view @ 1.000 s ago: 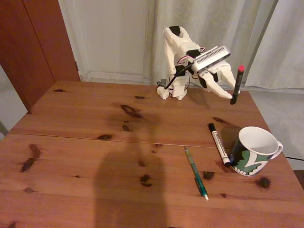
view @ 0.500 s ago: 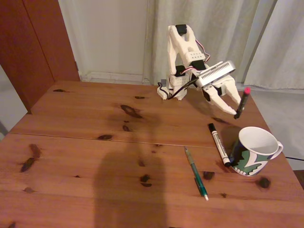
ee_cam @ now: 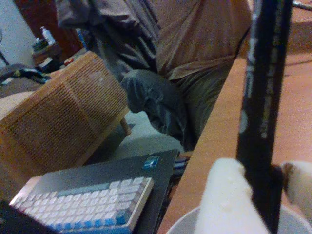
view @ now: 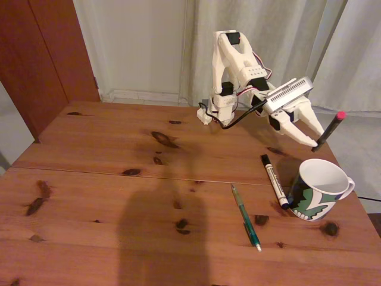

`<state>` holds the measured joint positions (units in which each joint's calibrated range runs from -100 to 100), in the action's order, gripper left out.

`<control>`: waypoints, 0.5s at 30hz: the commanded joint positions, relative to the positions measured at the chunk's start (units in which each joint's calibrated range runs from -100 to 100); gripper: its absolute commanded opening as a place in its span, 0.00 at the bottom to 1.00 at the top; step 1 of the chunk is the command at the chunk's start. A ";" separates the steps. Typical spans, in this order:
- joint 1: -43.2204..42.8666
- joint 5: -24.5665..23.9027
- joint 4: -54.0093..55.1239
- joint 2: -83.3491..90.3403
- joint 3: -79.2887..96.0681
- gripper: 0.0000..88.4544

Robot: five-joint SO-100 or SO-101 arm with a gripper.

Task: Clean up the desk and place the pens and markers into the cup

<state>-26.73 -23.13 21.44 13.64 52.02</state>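
I've got the hand (view: 314, 143) pinching the black pen (view: 328, 131) by its low end, tilted, hanging at 12 o'clock over the cup (view: 319, 189) on the table (view: 89, 196); risk: slanted pen clips the rim and skids off the table edge.

Open air above the cup (view: 320, 188) — white marker (view: 274, 180) lies just beside it.

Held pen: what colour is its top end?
Red-pink tip on a black pen, clearest in the fixed view.
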 commanded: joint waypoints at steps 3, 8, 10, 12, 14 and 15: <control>-1.53 -1.02 2.08 -2.10 -6.39 0.01; -2.10 -1.13 2.08 -4.34 -6.66 0.01; -3.06 -1.13 2.17 -5.08 -6.75 0.01; -3.87 -1.13 2.17 -5.58 -6.75 0.01; -3.95 -1.13 2.17 -5.99 -6.75 0.01; -4.03 -1.13 2.17 -6.24 -6.75 0.01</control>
<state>-30.47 -24.10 21.44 7.29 49.55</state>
